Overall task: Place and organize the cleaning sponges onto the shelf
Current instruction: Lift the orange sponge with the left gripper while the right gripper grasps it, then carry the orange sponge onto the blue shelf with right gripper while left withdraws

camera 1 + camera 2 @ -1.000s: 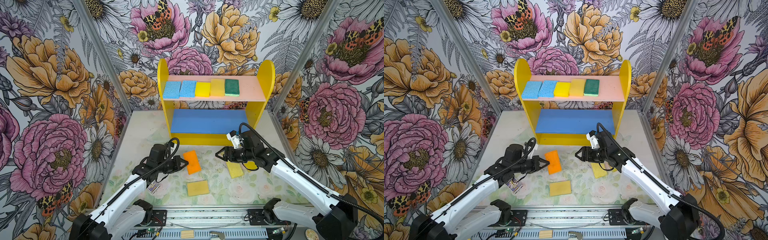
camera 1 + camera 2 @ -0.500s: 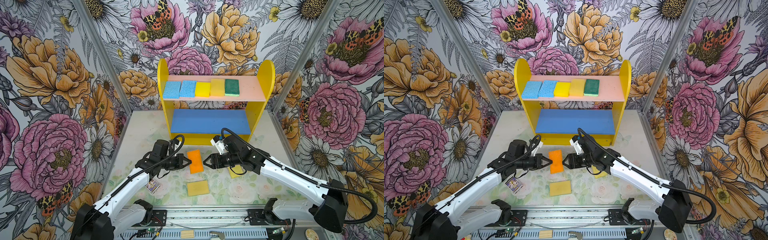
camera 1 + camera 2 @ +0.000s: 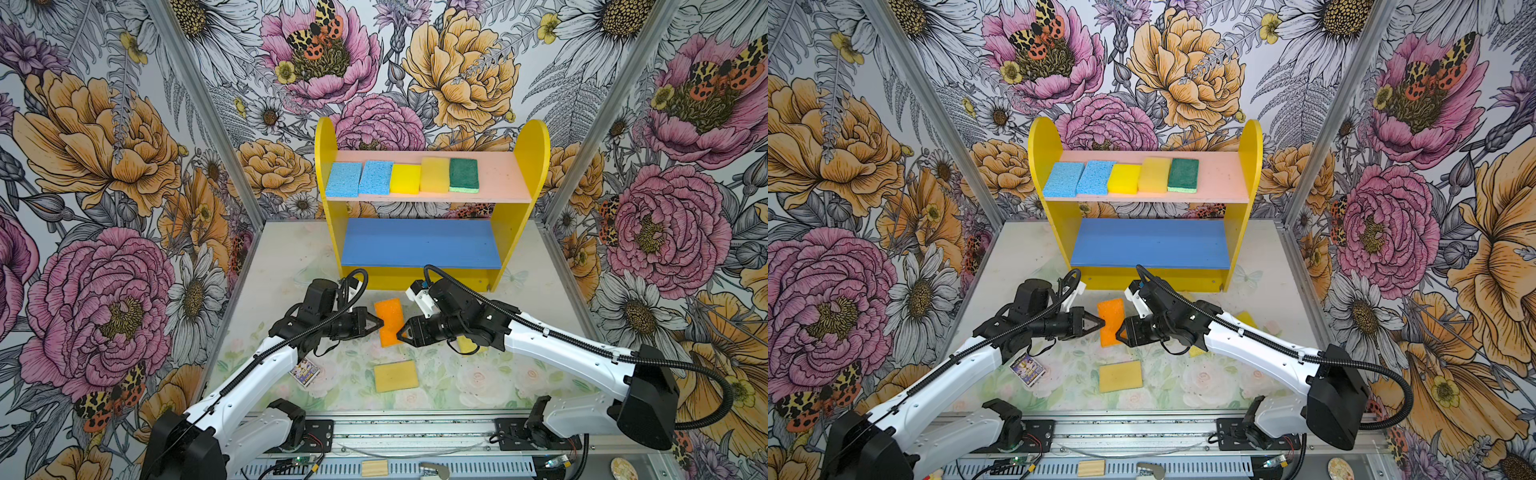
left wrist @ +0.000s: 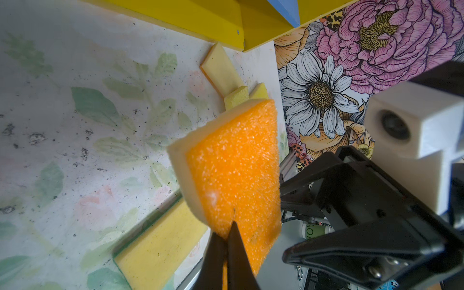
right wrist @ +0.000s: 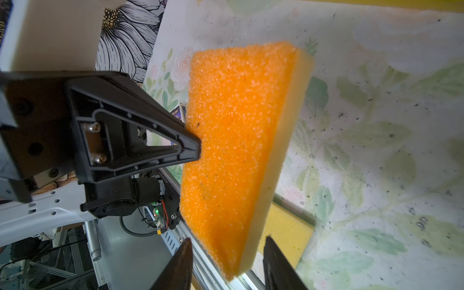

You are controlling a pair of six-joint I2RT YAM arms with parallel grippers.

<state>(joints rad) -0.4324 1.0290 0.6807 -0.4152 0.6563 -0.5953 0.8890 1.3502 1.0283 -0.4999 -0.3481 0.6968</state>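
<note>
An orange sponge (image 3: 390,322) (image 5: 238,140) hangs on edge above the table, pinched at one long edge by my left gripper (image 3: 379,325) (image 4: 229,226), which is shut on it. My right gripper (image 3: 401,332) (image 5: 227,238) stands open at the opposite edge, one jaw on each face with a gap on both sides. The shelf (image 3: 326,166) stands at the back. Its pink board (image 3: 498,178) carries a row of several sponges, light blue (image 3: 343,179), yellow (image 3: 405,178) and green (image 3: 464,174). The blue board (image 3: 419,243) is bare. A yellow sponge (image 3: 395,376) lies flat near the front.
More yellow sponges (image 3: 1246,319) (image 4: 221,70) lie under and behind my right arm, near the shelf's foot. A purple card packet (image 3: 304,371) lies beneath my left arm. A small wooden block (image 3: 374,467) sits on the front rail. Flowered walls close in three sides.
My left gripper has held the orange sponge nearly still. My right gripper has swung left to the sponge, and its jaws have narrowed round the free edge.
</note>
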